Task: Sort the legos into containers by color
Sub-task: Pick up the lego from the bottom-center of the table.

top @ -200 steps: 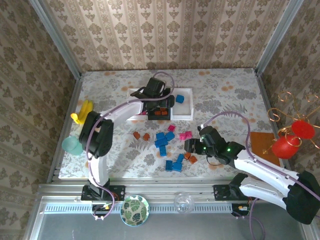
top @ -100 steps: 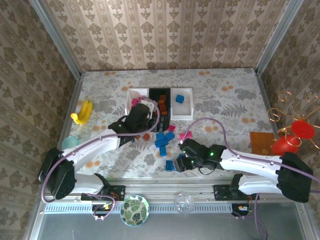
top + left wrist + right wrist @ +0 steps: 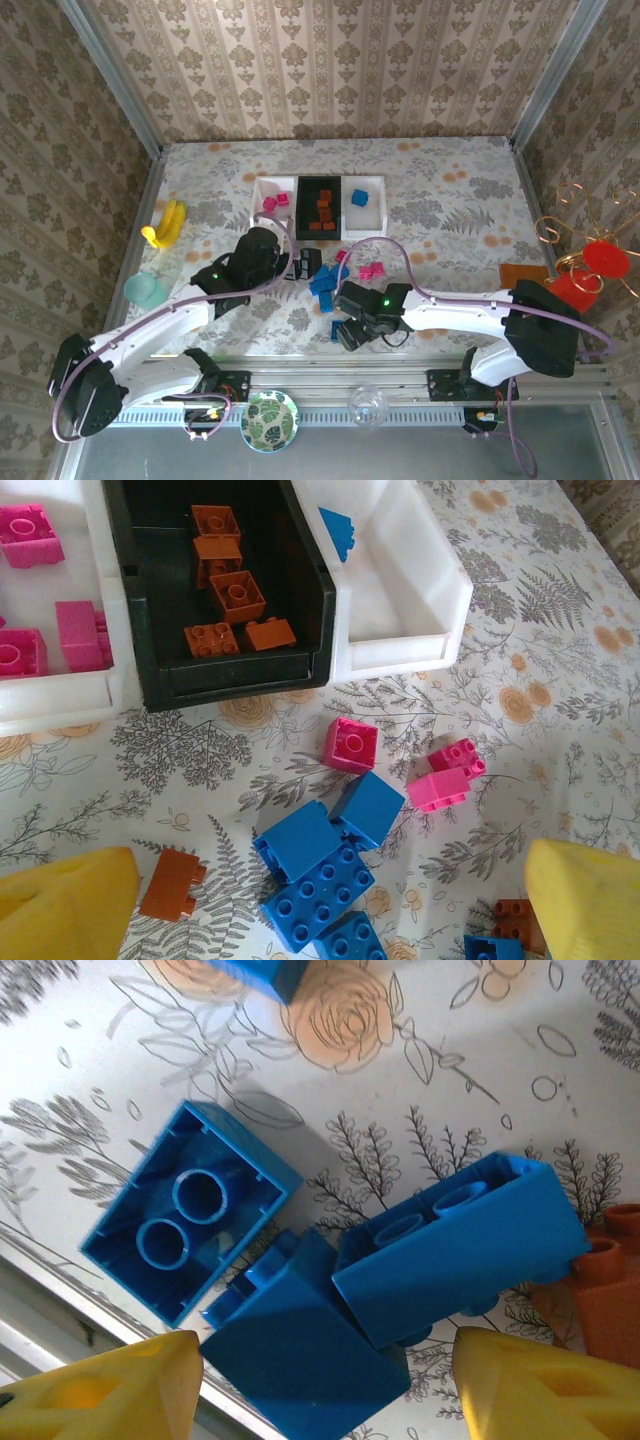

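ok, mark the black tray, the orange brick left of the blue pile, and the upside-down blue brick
black tray [image 3: 240,688], left wrist view, on its front wall.
orange brick [image 3: 172,885], left wrist view, middle of its upper face.
upside-down blue brick [image 3: 190,1210], right wrist view, hollow underside.

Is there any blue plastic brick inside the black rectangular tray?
No, the black rectangular tray holds only orange-brown plastic bricks.
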Motion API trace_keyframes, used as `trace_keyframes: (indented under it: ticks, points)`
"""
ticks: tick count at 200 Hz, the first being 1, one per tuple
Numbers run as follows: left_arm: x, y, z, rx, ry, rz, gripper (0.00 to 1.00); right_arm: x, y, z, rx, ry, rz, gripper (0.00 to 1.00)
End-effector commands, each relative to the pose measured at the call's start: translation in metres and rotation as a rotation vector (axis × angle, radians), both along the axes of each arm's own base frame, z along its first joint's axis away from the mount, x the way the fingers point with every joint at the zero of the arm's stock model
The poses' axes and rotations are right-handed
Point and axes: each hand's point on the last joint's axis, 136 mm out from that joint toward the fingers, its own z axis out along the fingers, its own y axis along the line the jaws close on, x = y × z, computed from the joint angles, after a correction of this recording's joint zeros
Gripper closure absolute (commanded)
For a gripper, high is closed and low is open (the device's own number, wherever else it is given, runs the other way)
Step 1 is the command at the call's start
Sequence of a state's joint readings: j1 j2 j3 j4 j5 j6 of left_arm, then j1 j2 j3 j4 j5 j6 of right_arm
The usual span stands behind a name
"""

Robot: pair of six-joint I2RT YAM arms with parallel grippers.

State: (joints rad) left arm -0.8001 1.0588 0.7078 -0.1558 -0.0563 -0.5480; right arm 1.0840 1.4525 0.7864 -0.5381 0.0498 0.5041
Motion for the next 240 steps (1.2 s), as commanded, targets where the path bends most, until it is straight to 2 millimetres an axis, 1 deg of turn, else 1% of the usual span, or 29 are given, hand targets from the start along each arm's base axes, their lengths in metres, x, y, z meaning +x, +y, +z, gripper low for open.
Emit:
trace_keyframes:
  ticks: [1,30,51,78,104,119,144,160,164,167,171,183,195,205,221,240]
  points:
    - [-0.004,0.009,-0.009,0.023,0.026,0.028,0.0,-0.001,-0.006,-0.002,-0.081,-0.008,0.055,0.31]
    - [-0.005,0.009,-0.012,0.025,0.03,0.028,0.0,0.002,-0.001,-0.009,-0.11,-0.01,0.08,0.32]
    - [-0.005,0.011,-0.012,0.03,0.031,0.031,0.0,0.004,0.003,-0.012,-0.114,-0.012,0.087,0.35]
    - [-0.006,0.015,-0.012,0.035,0.029,0.039,0.0,0.006,0.006,-0.013,-0.105,-0.019,0.089,0.42]
    - [-0.006,0.019,-0.013,0.04,0.03,0.046,0.0,0.009,0.009,-0.01,-0.076,-0.024,0.084,0.53]
    - [-0.007,0.022,-0.013,0.043,0.031,0.052,0.0,0.009,0.01,-0.004,-0.04,-0.018,0.079,0.61]
    - [-0.008,0.029,-0.014,0.057,0.021,0.067,0.0,0.015,0.016,0.016,0.062,-0.025,0.067,0.64]
    - [-0.01,0.033,-0.015,0.066,0.017,0.074,0.0,0.021,0.017,0.033,0.127,-0.031,0.049,0.66]
    - [-0.011,0.035,-0.016,0.069,0.017,0.076,0.0,0.024,0.016,0.034,0.135,-0.027,0.041,0.66]
    - [-0.011,0.035,-0.016,0.07,0.016,0.077,0.0,0.026,0.017,0.044,0.167,-0.041,0.036,0.66]
    - [-0.012,0.036,-0.016,0.069,0.014,0.077,0.0,0.029,0.017,0.05,0.19,-0.046,0.029,0.66]
    - [-0.014,0.039,-0.018,0.066,0.014,0.083,0.0,0.043,0.016,0.067,0.258,-0.064,-0.015,0.67]
    - [-0.016,0.041,-0.02,0.06,0.016,0.087,0.0,0.064,0.013,0.086,0.326,-0.101,-0.078,0.67]
    - [-0.017,0.042,-0.022,0.059,0.02,0.092,0.0,0.086,0.01,0.104,0.372,-0.148,-0.136,0.67]
    - [-0.018,0.043,-0.025,0.06,0.029,0.094,0.0,0.128,0.002,0.13,0.426,-0.233,-0.246,0.67]
    - [-0.02,0.042,-0.029,0.057,0.039,0.089,0.0,0.174,-0.012,0.145,0.44,-0.303,-0.372,0.67]
